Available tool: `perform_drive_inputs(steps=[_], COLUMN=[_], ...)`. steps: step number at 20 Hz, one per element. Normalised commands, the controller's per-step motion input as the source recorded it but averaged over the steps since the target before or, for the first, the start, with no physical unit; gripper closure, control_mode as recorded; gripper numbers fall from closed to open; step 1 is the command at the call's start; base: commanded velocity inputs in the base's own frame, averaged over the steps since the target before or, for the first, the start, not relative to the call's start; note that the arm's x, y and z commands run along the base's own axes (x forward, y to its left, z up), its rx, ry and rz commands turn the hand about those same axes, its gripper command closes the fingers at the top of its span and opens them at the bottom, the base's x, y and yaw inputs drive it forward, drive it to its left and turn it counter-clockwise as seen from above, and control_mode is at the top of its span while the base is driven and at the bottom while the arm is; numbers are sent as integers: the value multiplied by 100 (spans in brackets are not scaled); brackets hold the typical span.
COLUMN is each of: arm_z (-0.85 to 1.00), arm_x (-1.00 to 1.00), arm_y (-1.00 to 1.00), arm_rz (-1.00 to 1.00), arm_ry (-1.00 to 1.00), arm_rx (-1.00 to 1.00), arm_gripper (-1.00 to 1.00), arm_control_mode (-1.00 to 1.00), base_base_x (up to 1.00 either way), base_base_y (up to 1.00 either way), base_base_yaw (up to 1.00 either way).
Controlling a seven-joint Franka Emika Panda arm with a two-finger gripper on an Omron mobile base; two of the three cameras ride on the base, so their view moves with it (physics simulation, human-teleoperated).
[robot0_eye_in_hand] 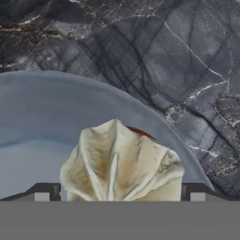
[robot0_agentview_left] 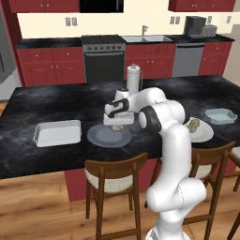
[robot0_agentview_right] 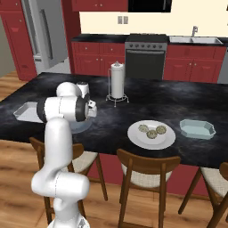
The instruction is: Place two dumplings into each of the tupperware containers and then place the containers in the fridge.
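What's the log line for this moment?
gripper: open, straddling dumpling | dumpling: on grey plate | tubs: white, blue, both empty

A kitchen is showing here: red cabinets, an oven and a sink (upper middle) are standing behind a black counter.

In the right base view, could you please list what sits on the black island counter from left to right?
White tub → grey plate under the arm → paper towel holder → white plate with three dumplings → pale blue-green tub.
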Motion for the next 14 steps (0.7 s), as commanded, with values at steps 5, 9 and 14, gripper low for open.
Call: perform_drive_inputs(steps=[5,9,14], arm_z=[0,14,61], arm_x=[1,-11,-21], arm_y=[0,16,79], arm_rz=[0,0,0], arm_ry=[0,-1,-3], arm_rx=[0,-2,-7], arm_gripper=[100,100,100], arm_control_mode=[-100,-100,-100], base_base_x=[0,0,0], base_base_y=[0,0,0], base_base_yaw=[0,0,0])
